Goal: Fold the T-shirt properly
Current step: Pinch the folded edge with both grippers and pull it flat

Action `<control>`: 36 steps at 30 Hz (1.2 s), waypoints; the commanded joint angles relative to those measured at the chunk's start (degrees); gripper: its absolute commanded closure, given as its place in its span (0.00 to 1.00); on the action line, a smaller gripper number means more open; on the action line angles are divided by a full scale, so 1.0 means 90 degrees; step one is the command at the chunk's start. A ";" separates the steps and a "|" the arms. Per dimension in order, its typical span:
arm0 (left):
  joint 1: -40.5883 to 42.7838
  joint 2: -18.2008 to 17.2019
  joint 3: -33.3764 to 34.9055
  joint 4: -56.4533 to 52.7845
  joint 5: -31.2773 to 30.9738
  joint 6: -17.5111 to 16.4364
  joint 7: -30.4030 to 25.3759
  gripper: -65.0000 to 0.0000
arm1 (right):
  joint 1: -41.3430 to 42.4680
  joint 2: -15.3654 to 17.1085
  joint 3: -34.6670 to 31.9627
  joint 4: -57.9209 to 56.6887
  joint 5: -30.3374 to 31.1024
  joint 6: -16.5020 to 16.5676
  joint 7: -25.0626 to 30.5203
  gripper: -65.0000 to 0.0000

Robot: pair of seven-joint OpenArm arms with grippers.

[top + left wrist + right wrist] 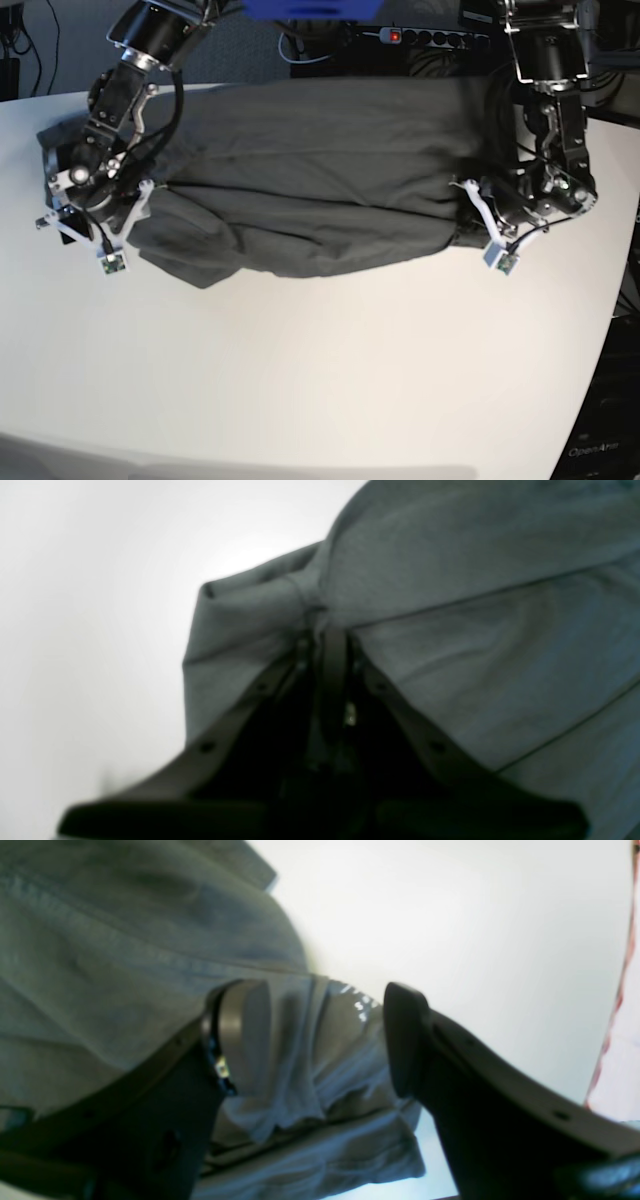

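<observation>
Left claw [327,635] pinching T-shirt [310,180], shirt lengthwise across table [350,380]

Bare white table [330,370] open in front, T-shirt [310,190] spread across the back between both arms

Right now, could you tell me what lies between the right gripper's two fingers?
A bunched fold of the T-shirt lies between the right gripper's spread fingers, as the right wrist view shows.

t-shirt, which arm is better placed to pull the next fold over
Left, probably: the left claw is shut on the T-shirt. The right claw stands open with cloth loose between its fingers, so it must regrip.
</observation>
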 commanded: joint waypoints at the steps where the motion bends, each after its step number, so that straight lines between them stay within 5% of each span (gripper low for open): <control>1: -0.0082 -0.0066 -0.0023 0.0109 -0.0027 -0.0016 -0.0045 0.96 | 0.0089 0.0041 0.0009 -0.0007 0.0014 -0.0033 0.0128 0.45; 15: -0.0073 -0.0066 -0.0023 0.0109 -0.0018 -0.0016 -0.0045 0.96 | 0.0382 0.0021 0.0283 -0.0261 0.0062 -0.0033 0.0148 0.45; 22: -0.0073 -0.0066 -0.0023 0.0109 -0.0018 -0.0016 -0.0016 0.96 | 0.0587 0.0265 0.0957 -0.1092 0.1000 -0.0033 0.0109 0.45; 36: -0.0121 -0.0066 -0.0013 0.0109 -0.0018 -0.0016 -0.0026 0.96 | 0.0675 0.0236 0.1045 -0.1345 0.1039 -0.0033 0.0079 0.46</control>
